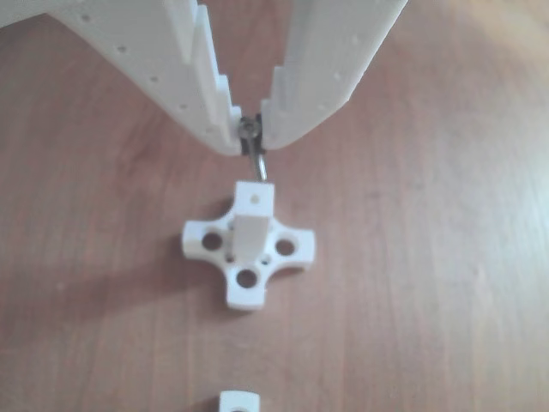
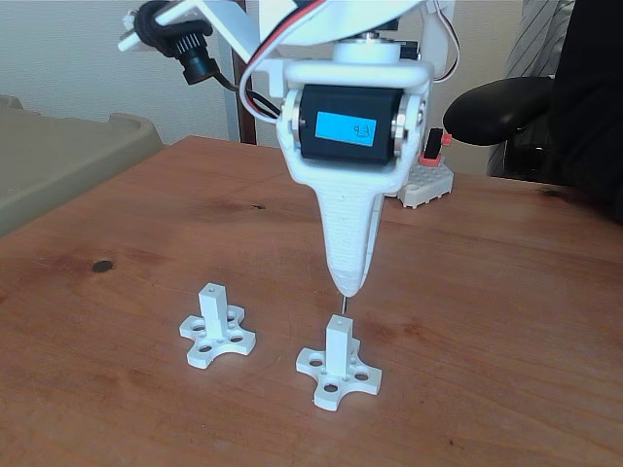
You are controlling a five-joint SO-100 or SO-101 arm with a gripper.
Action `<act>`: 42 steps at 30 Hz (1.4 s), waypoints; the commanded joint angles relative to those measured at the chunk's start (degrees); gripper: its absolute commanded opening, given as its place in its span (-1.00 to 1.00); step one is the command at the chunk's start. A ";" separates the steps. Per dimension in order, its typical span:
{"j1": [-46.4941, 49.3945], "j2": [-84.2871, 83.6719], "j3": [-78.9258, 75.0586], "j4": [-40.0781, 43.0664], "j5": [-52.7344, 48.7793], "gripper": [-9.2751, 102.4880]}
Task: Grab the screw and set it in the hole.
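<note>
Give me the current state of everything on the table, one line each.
pincer: shut on the screw, above the nearer post.
screw: held hanging tip-down, just above the post top, not yet in.
hole: empty, in the post tip.
near post: upright on its cross base.
far post: upright, untouched.

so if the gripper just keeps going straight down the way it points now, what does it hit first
Probably the white post below it. The gripper, shut on the screw, points down, and the screw's tip hangs just above the post's top. Whether it lines up with the hole is unclear.
</note>
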 commanded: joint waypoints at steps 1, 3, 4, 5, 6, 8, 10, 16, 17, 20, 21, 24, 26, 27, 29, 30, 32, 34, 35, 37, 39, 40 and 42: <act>0.44 0.44 -1.41 -0.44 0.09 -0.91; 0.44 0.26 -1.41 -0.44 0.09 -0.91; 0.44 0.09 -1.41 -0.44 0.09 -0.91; 0.44 0.00 -1.41 -0.44 0.09 -0.91; 0.53 -0.09 -1.41 -0.53 0.09 -0.91; 0.53 -0.09 -1.41 -0.62 0.09 -0.91; 0.53 -0.09 -1.41 -0.70 0.09 -0.91; 0.79 -0.88 -1.58 -1.14 0.00 -0.91; 0.79 -0.97 -1.58 -1.23 0.00 -0.91; 0.88 -1.58 -1.58 -1.67 -0.09 -0.91; 0.97 -1.58 -1.58 -1.67 -0.09 -0.91; 1.05 -1.58 -1.58 -1.76 -0.09 -0.91; 1.05 -1.58 -1.58 -1.67 -0.09 -0.91; 1.05 -1.41 -1.58 -1.58 -0.09 -0.91; 1.05 -1.23 -1.58 -1.49 -0.09 -0.91; 1.05 -1.14 -1.58 -1.49 0.00 -0.91; 0.97 -1.05 -1.58 -1.41 0.00 -0.91; 0.88 -1.05 -1.58 -1.32 0.09 -0.91; 0.79 -0.97 -1.58 -1.32 0.18 -0.91; 0.70 -0.88 -1.58 -1.23 0.26 -0.91; 0.53 -0.70 -1.58 -1.14 0.26 -0.91; 0.53 -0.70 -1.58 -1.14 0.26 -0.91; 0.44 -0.62 -1.58 -1.05 0.35 -0.91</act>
